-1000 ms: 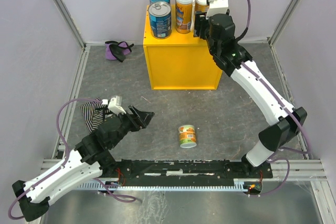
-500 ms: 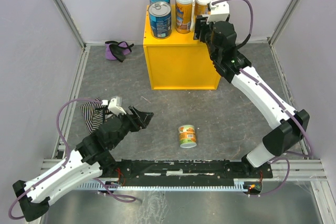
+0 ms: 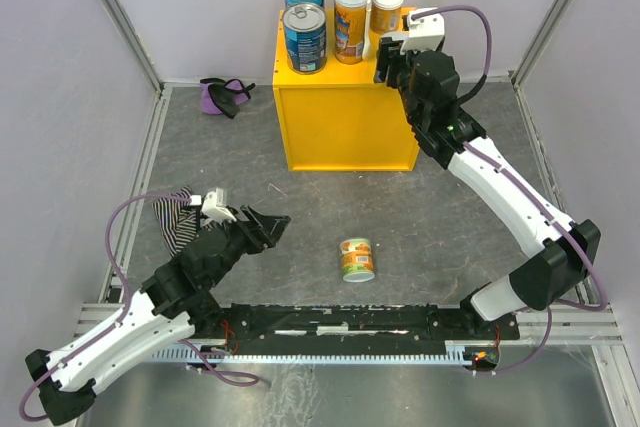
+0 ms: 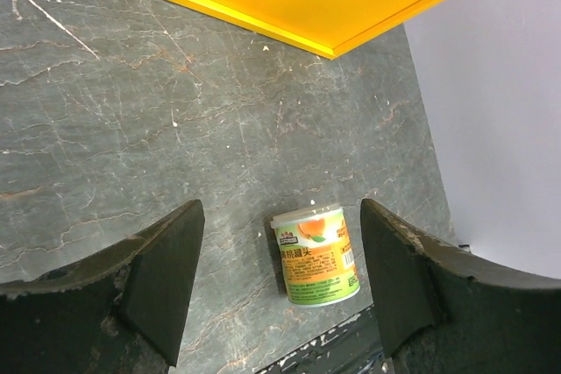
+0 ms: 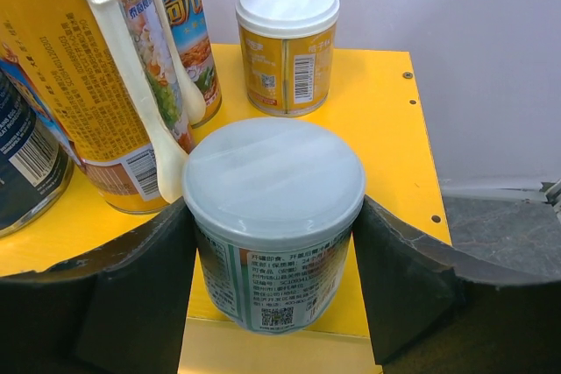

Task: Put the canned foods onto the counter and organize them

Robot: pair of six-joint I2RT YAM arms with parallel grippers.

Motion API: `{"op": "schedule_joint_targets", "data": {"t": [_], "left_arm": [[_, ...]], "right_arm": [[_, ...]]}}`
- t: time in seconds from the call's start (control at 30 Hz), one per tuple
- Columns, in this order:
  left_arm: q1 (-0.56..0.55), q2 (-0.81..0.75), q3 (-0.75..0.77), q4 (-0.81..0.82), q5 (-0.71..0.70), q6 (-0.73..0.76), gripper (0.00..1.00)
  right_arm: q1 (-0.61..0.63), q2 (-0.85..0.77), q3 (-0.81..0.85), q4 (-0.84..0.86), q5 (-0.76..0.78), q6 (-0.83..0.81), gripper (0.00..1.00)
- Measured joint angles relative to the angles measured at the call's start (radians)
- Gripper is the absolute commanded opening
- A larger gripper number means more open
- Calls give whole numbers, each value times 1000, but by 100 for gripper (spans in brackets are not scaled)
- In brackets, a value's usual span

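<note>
The yellow counter (image 3: 345,127) carries two blue cans (image 3: 305,37), two tall orange cans (image 3: 351,23) with white spoons and a short orange can (image 3: 387,9). My right gripper (image 3: 392,55) is over the counter's front right part. In the right wrist view it (image 5: 273,208) is shut on a pale-green, white-lidded can (image 5: 273,177), at the top's front edge (image 5: 386,120), beside a tall orange can (image 5: 83,85) and in front of the short orange one (image 5: 287,45). My left gripper (image 3: 270,227) is open and empty. Another pale-green can (image 4: 317,254) lies on its side on the floor ahead of it (image 3: 357,259).
A purple cloth bundle (image 3: 224,95) lies at the back left by the wall. A striped cloth (image 3: 175,217) lies beside my left arm. Enclosure walls close in the sides and back. A metal rail (image 3: 350,322) runs along the near edge.
My right gripper, with its can, has shifted a little nearer, uncovering the short orange can behind it. The left arm has barely moved.
</note>
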Motion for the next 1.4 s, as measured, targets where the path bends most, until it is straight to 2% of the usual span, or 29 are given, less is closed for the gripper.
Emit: {"op": "schedule_joint_targets", "data": {"t": [0.33, 0.4, 0.47, 0.6, 0.77, 1.4], "left_arm": [[0, -32, -14, 1, -11, -50, 77], [0, -32, -18, 2, -17, -55, 77], [0, -32, -22, 6, -19, -60, 77], [0, -31, -33, 19, -22, -70, 77], [0, -28, -49, 53, -24, -74, 76], [0, -15, -84, 106, -29, -102, 76]], "right_arm": [[-23, -8, -27, 17, -37, 11, 62], [-29, -9, -29, 17, -47, 15, 63], [-34, -10, -29, 16, -56, 20, 62], [-40, -12, -29, 12, -73, 26, 48], [-48, -11, -27, 9, -100, 27, 41], [-84, 124, 116, -8, -148, 26, 39]]}}
